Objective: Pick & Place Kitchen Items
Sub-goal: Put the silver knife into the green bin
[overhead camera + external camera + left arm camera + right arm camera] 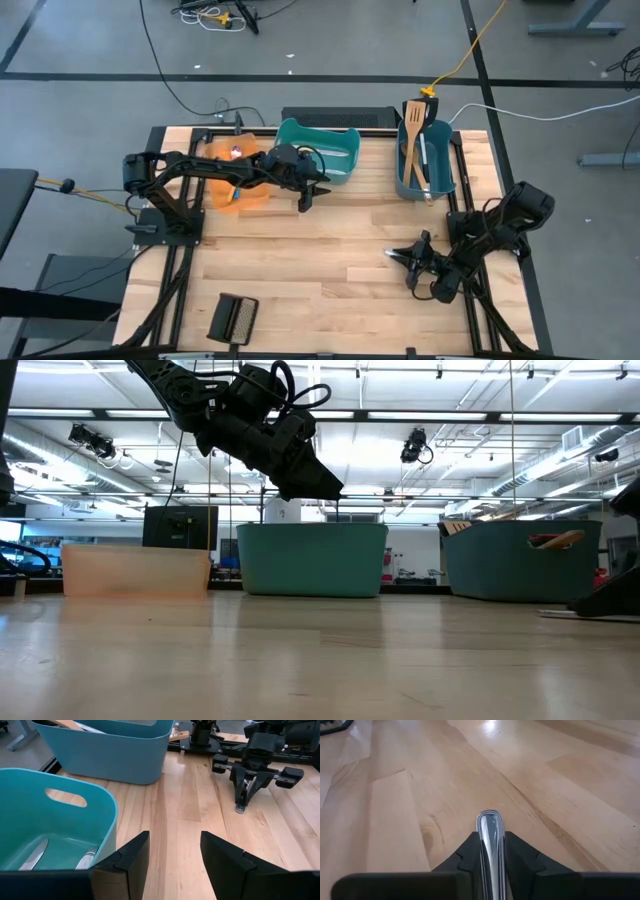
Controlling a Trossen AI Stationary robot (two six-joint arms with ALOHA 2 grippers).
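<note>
My right gripper (490,840) is low over the table's near right part (408,262) and is shut on a slim silver utensil (490,827). My left gripper (175,842) hangs open and holds nothing. It is above the table, just in front of the middle teal bin (318,150). Silver knives (35,856) lie on the floor of that bin. A second teal bin (425,165) at the far right holds wooden spatulas (412,150) and a black spatula (414,112), whose heads lean over its far rim. My right gripper pinches the silver utensil between its two fingers, which lie along it. Only its rounded end (490,819) pokes out past the fingertips. The fingers slant down toward the tabletop. In the left wrist view that end (241,809) is at the wood; whether it touches, I cannot tell.
An orange bin (235,172) stands at the far left, beside the middle teal bin. A black ribbed block (232,318) lies near the front left edge. Bare wood spreads between the bins and the front edge.
</note>
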